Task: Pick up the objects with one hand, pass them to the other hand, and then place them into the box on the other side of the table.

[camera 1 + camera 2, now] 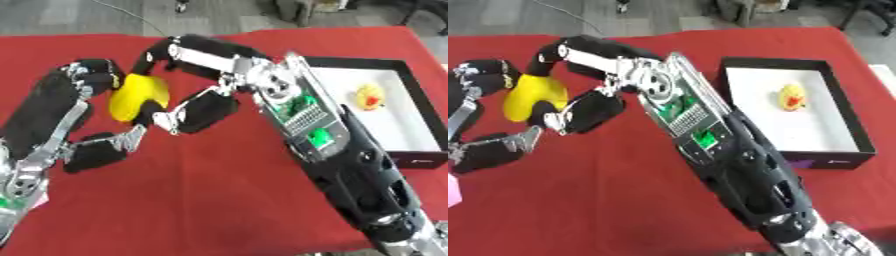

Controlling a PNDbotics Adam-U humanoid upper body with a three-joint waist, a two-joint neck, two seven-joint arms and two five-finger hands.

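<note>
Over the red tablecloth (201, 200), the left hand (83, 100) and right hand (188, 85) both curl round a smooth yellow rounded object (138, 95). Rightward, a black-walled, white-floored box (846, 120) holds a small yellow duck toy (792, 96); its label is unreadable.

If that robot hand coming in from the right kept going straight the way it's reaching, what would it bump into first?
The yellow object. The right robot hand reaches left across the red table, its fingers already curled around that object, which the left robot hand seems to touch from the other side. Just beyond it comes the left robot hand, though depth is unclear.
</note>
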